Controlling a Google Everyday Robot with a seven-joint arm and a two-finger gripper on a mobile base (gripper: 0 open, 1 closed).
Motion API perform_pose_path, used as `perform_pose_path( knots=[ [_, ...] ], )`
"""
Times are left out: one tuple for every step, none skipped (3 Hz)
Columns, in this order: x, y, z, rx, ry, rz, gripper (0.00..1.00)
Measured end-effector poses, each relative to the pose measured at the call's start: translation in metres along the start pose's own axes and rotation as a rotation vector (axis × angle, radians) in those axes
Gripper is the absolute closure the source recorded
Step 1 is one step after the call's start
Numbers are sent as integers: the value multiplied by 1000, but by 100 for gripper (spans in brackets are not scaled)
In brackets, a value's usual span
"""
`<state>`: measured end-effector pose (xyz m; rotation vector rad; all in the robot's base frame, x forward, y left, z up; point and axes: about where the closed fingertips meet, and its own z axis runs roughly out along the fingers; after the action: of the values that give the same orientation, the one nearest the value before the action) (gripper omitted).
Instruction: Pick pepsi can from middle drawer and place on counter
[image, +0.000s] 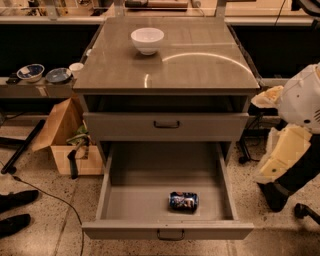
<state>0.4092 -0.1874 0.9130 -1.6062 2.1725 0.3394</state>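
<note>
The gripper hangs at the right edge of the view, outside the cabinet and beside the right wall of the open middle drawer. It is the cream, tapered end of the white arm, pointing down and to the left; it is spread open, and it carries nothing. The pepsi can lies on its side on the drawer floor, to the left of the gripper and a little below it in the view, well apart from it with the drawer's right wall between them. The can sits near the drawer's front, slightly right of the handle. The counter is up and to the left of the gripper, and a white bowl stands at its far side. The closed drawer front lies between the counter and the open drawer, left of the gripper.
</note>
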Motion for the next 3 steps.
perform_pose_path(
  knots=[
    [-7,9,19,31,-57,-11,0],
    [-16,13,42,82,-138,5,0],
    [-29,5,66,96,-199,5,0]
  ],
)
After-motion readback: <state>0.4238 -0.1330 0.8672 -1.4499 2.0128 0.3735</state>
